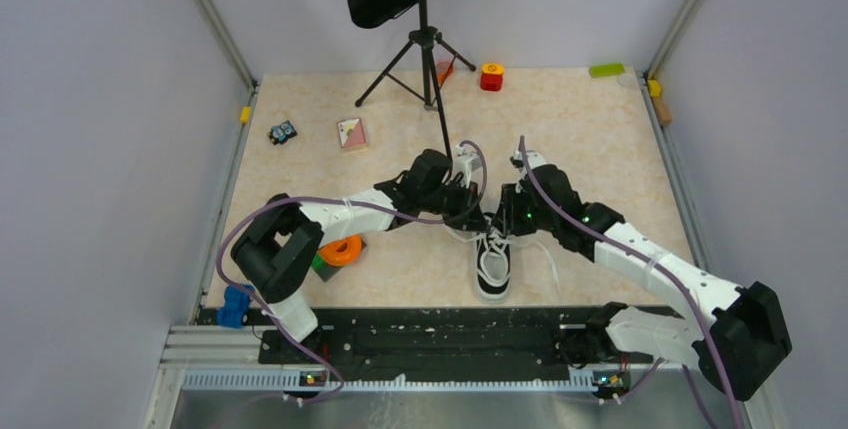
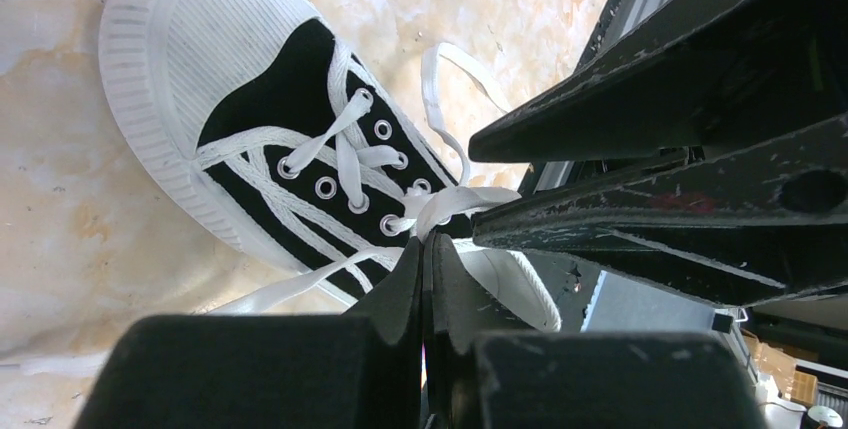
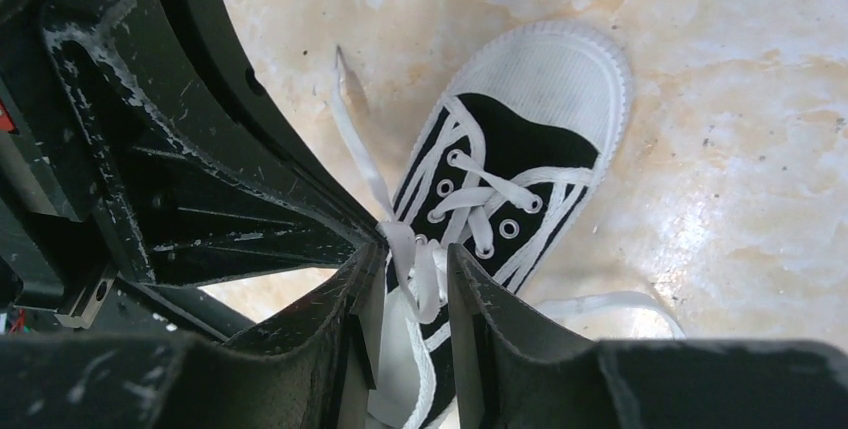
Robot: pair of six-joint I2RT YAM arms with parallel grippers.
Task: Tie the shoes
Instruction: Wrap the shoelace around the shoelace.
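Note:
The shoe [image 1: 492, 267] is a small black sneaker with a white toe cap, lying toe away from the near table edge. Both grippers meet over its laced throat. My left gripper [image 2: 428, 241] is shut on a white lace [image 2: 455, 199] just above the top eyelets. My right gripper [image 3: 415, 252] stands open a finger's width, its jaws on either side of a hanging fold of lace [image 3: 403, 241] without pinching it. In the top view the left gripper [image 1: 470, 211] and right gripper [image 1: 505, 217] almost touch. One loose lace end [image 3: 352, 114] trails on the table beside the shoe.
A tripod music stand [image 1: 425, 49] rises behind the arms. An orange tape roll [image 1: 342, 249] and a blue part [image 1: 235, 306] lie at the near left. A card box [image 1: 351, 133], a small toy [image 1: 283, 132], a red block [image 1: 491, 76] and a green piece [image 1: 606, 70] sit farther back.

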